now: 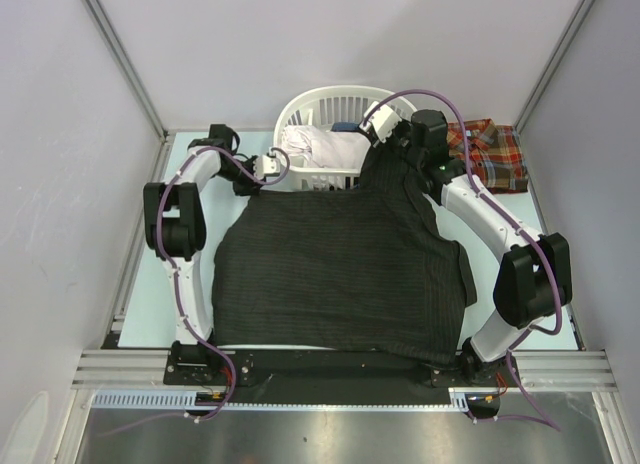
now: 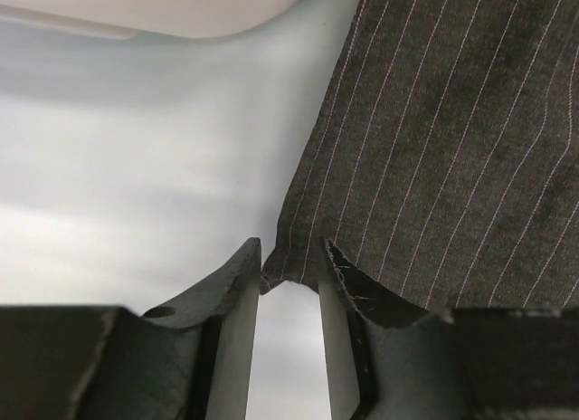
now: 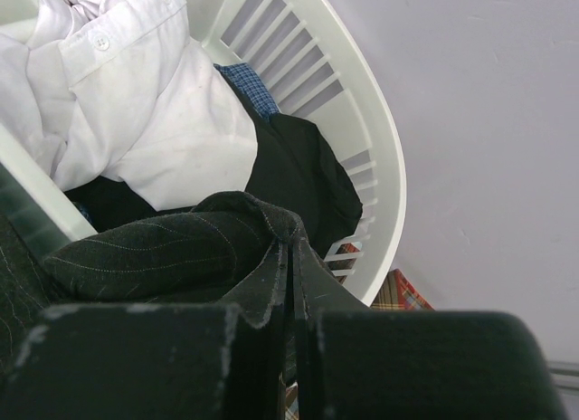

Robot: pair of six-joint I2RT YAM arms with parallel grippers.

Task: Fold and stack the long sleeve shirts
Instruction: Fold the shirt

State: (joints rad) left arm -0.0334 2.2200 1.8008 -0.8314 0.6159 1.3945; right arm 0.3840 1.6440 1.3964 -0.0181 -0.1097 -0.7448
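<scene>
The black pinstripe shirt (image 1: 340, 274) lies spread over the middle of the table. Its back right part is lifted toward the basket. My right gripper (image 1: 392, 142) is shut on a bunched fold of this shirt (image 3: 181, 243), held above the basket's rim; its jaws (image 3: 291, 243) are pressed together. My left gripper (image 1: 265, 169) is at the shirt's back left corner. In the left wrist view it (image 2: 289, 257) is open, low over the table, with the corner of the pinstripe cloth (image 2: 452, 148) lying between the fingertips. The plaid flannel shirt (image 1: 490, 154) lies folded at the back right, its edge showing in the right wrist view (image 3: 403, 293).
A white laundry basket (image 1: 300, 102) stands at the back centre, holding a white shirt (image 1: 315, 144) and dark and blue checked clothes (image 3: 298, 167). Its slatted wall (image 3: 380, 139) is right beside the right gripper. Grey walls close in the table on three sides.
</scene>
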